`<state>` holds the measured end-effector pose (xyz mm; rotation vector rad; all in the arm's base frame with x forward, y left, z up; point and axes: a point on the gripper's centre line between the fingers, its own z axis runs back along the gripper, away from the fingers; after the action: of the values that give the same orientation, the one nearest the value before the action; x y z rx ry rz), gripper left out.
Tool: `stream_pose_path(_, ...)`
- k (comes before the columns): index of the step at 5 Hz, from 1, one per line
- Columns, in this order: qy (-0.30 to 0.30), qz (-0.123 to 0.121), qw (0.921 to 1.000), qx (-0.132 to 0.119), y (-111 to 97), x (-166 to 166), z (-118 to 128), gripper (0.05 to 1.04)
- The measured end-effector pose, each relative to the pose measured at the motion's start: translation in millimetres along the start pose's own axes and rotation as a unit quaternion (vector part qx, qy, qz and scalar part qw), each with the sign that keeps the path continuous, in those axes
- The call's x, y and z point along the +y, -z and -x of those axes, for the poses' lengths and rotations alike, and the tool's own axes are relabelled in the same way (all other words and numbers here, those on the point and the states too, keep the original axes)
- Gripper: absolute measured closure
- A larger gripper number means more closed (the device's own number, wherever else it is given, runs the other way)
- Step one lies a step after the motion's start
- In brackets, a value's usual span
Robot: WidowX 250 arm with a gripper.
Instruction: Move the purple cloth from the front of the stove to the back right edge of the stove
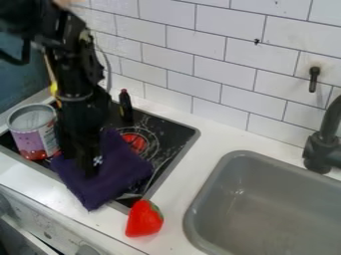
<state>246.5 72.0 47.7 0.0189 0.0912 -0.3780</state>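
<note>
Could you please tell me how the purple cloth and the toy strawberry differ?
The cloth is dark purple, while the strawberry is bright red with green at one end. The cloth is soft-looking and spread out; the strawberry is plump and tapered. The cloth is clearly larger than the strawberry. The cloth lies mostly on the black stove, whereas the strawberry sits on the white counter.

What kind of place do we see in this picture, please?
It is probably a small kitchen corner, perhaps a toy or model one. A grey sink, a black faucet beside it, and a black stovetop set into the counter show this.
</note>
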Motion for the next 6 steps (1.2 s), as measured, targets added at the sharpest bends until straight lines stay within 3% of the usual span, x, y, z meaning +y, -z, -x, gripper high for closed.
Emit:
stream_pose_path(1,0.007,0.015,0.9998,-0.010,7,-4,-6,0.081)
stream_pose_path(2,0.008,0.029,0.9980,-0.056,9,-6,-21,0.081)
stream_pose_path(3,-0.015,0.025,0.9973,-0.067,8,-2,-40,0.081)
stream_pose_path(4,-0.038,0.005,0.9941,-0.101,4,3,-69,0.081)
stream_pose_path(6,-0.074,-0.004,0.9894,-0.125,-1,4,-119,0.081)
